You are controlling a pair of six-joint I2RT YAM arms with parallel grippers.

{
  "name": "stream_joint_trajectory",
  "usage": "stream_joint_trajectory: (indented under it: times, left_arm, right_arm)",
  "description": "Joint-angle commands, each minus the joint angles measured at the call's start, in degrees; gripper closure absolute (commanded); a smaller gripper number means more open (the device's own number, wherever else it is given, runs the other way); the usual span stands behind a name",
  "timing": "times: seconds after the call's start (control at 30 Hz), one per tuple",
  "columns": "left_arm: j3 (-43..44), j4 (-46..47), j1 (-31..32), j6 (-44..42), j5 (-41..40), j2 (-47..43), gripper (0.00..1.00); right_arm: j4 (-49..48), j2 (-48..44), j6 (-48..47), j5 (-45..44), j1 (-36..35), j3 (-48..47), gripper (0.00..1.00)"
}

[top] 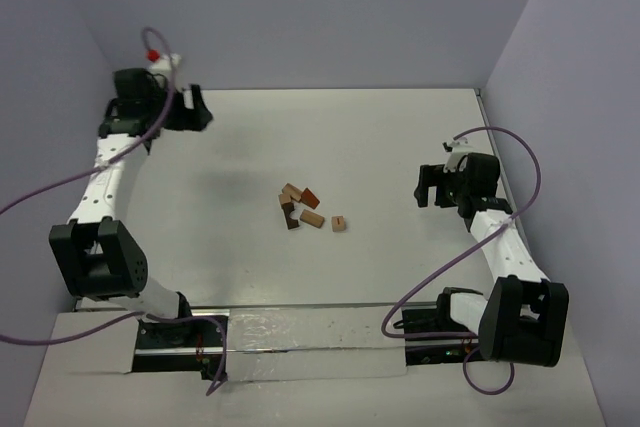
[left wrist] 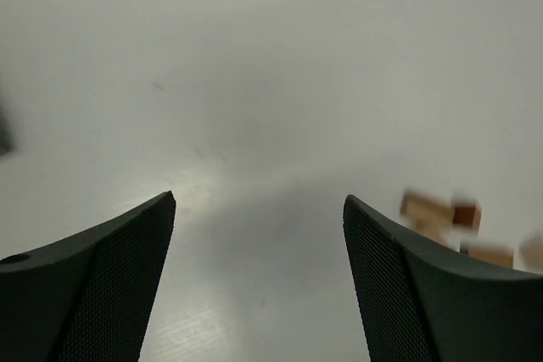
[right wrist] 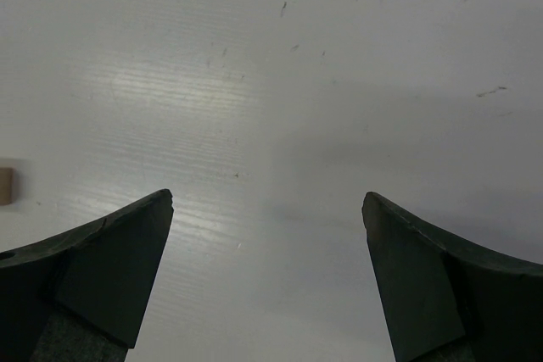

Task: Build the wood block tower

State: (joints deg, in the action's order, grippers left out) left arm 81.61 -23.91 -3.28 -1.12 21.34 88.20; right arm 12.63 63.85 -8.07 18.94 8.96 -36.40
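Several tiny wooden blocks (top: pixel 301 207) lie loose in a cluster at the table's middle: tan cuboids, darker brown pieces and a reddish wedge (top: pixel 311 198). One small tan block (top: pixel 339 223) lies apart to the right. My left gripper (top: pixel 195 107) is open and empty at the far left, well away from them; its wrist view shows the blocks (left wrist: pixel 441 219) blurred at the right past the fingers. My right gripper (top: pixel 428 185) is open and empty at the right, with a tan block (right wrist: pixel 5 186) at its view's left edge.
The white table (top: pixel 380 137) is walled by lavender panels at the back and sides. The arm bases and a taped strip (top: pixel 310 342) sit along the near edge. Purple cables loop beside both arms.
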Motion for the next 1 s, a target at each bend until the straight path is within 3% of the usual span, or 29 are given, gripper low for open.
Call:
stream_joint_trajectory:
  times: [0.0,0.17,0.4,0.53,0.77,0.97]
  left_arm:
    - [-4.15,-11.31,9.85,-23.41,3.64,0.39,0.14]
    - [0.41,-16.45,13.45,-29.41,9.21,4.17,0.14]
    - [5.73,-22.79,23.49,-37.26,8.39,13.00,0.27]
    - [4.55,-21.66,27.64,-38.48,7.74,15.50,0.32]
    - [-3.97,-15.32,30.51,-42.55,4.79,13.75,0.35]
    - [-4.97,-14.33,32.01,-43.71,2.31,15.93,0.36]
  right_arm:
    - [4.12,0.88,-4.38,5.76,0.27,-4.13,0.00]
    - [7.79,3.12,-6.48,7.59,0.19,-5.84,0.00]
    - [8.84,4.01,-7.26,7.63,0.18,-6.14,0.00]
    - [9.61,4.36,-8.84,8.67,0.17,-5.96,0.00]
    - [10.13,4.44,-10.83,9.81,0.00,-5.52,0.00]
    - [10.31,5.24,-10.04,9.63,-0.26,-6.06,0.00]
